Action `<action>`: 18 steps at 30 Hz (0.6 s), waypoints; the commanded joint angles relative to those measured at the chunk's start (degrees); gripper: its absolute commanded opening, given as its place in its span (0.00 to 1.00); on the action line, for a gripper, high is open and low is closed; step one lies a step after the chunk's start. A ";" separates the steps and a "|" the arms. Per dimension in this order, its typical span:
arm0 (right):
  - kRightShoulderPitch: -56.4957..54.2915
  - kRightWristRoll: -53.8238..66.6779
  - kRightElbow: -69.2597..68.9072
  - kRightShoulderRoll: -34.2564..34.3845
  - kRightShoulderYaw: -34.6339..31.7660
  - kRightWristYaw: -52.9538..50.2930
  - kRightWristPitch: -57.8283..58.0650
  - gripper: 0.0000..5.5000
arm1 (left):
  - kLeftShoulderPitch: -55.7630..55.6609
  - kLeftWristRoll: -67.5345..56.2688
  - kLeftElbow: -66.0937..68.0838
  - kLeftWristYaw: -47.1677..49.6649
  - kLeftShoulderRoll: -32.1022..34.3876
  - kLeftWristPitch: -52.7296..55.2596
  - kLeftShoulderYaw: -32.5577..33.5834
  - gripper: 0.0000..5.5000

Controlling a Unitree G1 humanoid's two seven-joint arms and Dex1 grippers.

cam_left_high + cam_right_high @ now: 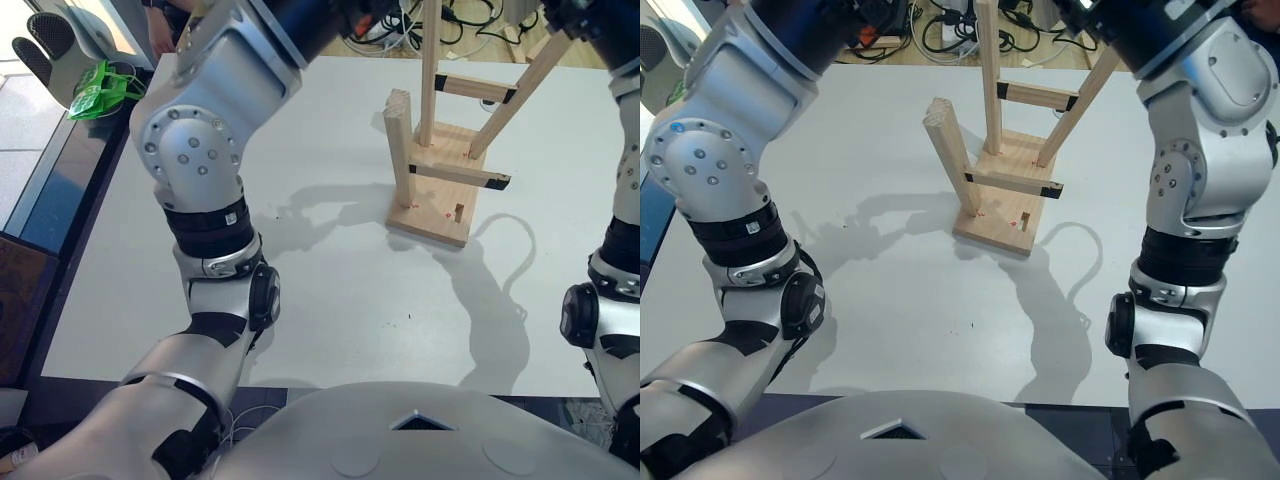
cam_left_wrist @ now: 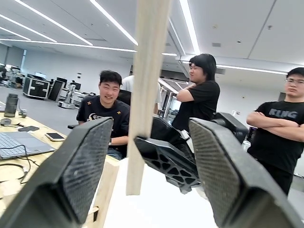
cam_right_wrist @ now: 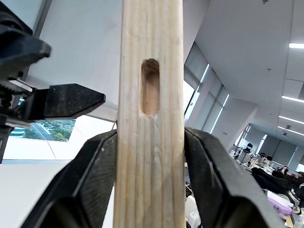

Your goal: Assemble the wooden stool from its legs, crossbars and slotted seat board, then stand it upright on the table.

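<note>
Left claw [image 2: 151, 126] part open short of wooden leg [image 2: 149, 71].

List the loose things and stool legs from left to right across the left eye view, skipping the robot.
green bag → short leg → upright leg → slanted leg

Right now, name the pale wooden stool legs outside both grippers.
The leaning, free-topped leg at the seat board's near-left corner and the other two standing legs; the right gripper holds a separate leg.
</note>
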 commanded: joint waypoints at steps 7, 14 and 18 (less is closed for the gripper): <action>-1.88 2.88 -2.29 2.32 4.06 2.75 1.78 0.39 | 0.24 1.35 -0.36 3.31 -2.33 -1.50 -2.50 0.54; -1.71 2.63 -2.92 2.25 4.03 2.54 2.04 0.39 | 0.49 5.76 1.57 5.51 -2.78 -4.39 -2.87 0.54; -2.03 2.09 -2.46 2.24 3.87 2.16 1.45 0.39 | 0.28 7.25 2.53 6.56 -3.08 -5.84 -2.63 0.54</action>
